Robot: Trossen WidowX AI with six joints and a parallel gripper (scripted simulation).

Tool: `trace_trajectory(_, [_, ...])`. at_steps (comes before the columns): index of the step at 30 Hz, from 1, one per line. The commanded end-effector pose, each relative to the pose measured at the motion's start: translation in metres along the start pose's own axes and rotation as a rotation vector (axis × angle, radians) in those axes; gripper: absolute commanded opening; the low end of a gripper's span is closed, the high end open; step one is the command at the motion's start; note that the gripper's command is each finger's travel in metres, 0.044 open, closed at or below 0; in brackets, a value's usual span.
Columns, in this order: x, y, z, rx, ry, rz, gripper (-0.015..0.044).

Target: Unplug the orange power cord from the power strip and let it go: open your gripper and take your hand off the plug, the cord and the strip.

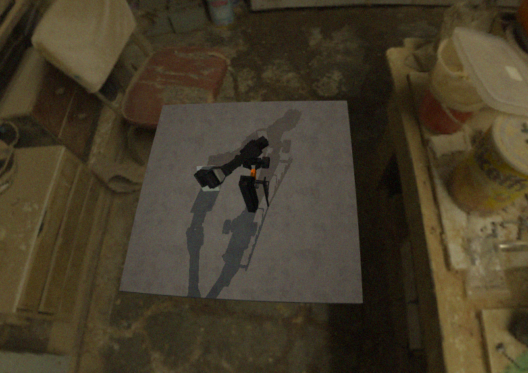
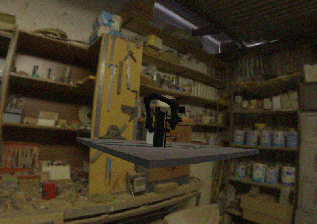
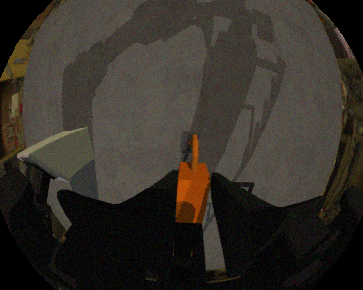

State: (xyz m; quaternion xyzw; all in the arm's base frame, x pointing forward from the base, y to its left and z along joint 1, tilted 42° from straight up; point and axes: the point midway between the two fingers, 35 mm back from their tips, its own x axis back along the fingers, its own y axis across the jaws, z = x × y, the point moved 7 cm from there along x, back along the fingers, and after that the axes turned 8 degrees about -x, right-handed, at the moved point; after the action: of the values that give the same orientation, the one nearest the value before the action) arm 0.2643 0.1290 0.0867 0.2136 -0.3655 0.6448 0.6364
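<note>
The orange plug (image 1: 253, 173) (image 3: 193, 193) sits upright in the wrist view, with its orange cord (image 3: 195, 152) (image 2: 170, 141) running off its far end and down toward the table. My gripper (image 1: 255, 164) (image 2: 172, 128) (image 3: 195, 176) is shut on the plug, one black finger against each side. The black power strip (image 1: 248, 194) (image 2: 159, 129) stands upright like a tall block, close beside the plug. Dark shapes below the plug in the wrist view hide its socket end, so I cannot tell whether the prongs are clear of the strip.
A thin black wire frame (image 1: 267, 194) (image 2: 164, 139) stands beside the strip. A pale box (image 1: 211, 188) (image 2: 149, 138) (image 3: 60, 155) is under the arm's base side. The grey table (image 1: 307, 232) (image 2: 204, 155) (image 3: 142, 97) carries long arm shadows.
</note>
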Motion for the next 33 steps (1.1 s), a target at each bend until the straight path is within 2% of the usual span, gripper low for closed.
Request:
trace_trajectory(1, [0.000, -0.002, 0.005, -0.010, -0.005, 0.003, 0.0131])
trace_trajectory(13, [0.001, -0.002, -0.002, -0.010, -0.006, 0.003, 0.0440])
trace_trajectory(19, [0.012, 0.005, -0.052, -0.010, -0.009, 0.003, 0.0440])
trace_trajectory(33, [0.013, 0.006, -0.054, -0.010, -0.009, 0.003, 0.0440])
